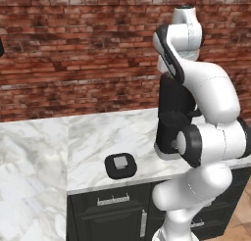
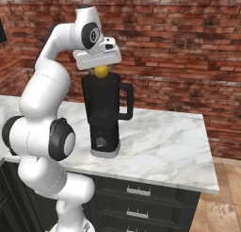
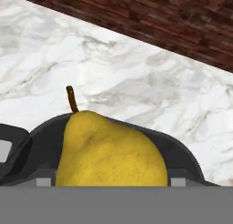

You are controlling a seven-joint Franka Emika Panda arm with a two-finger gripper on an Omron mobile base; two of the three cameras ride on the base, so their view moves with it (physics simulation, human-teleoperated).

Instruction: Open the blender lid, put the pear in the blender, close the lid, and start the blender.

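While the pear (image 2: 100,71) is held directly above the open mouth of the blender (image 2: 105,114), the gripper (image 2: 100,69) is seen pointing down over the jar, its fingers apparently closed on the fruit, though the contact itself is largely hidden beneath the white hand in the right base view. Seen from the hand camera, the pear (image 3: 109,151) is carried with its narrow top and dark stem turned away from the lens, and the dark rim of the blender (image 3: 179,151) curves just behind and below it, so the fruit is judged to be lined up for release into the jar and not beside it. The blender lid (image 1: 120,165) is laid flat on the marble counter (image 1: 103,132), left of the blender (image 1: 175,118) and near the counter's front edge, with its light-grey cap facing up; it is placed well apart from the jar so that the mouth is left free, yet within reach for the closing step. The grey knob on the flared base is faced toward the robot, where it can be reached once the lid is replaced. Behind the blender, a red brick wall (image 2: 188,47) is shown.
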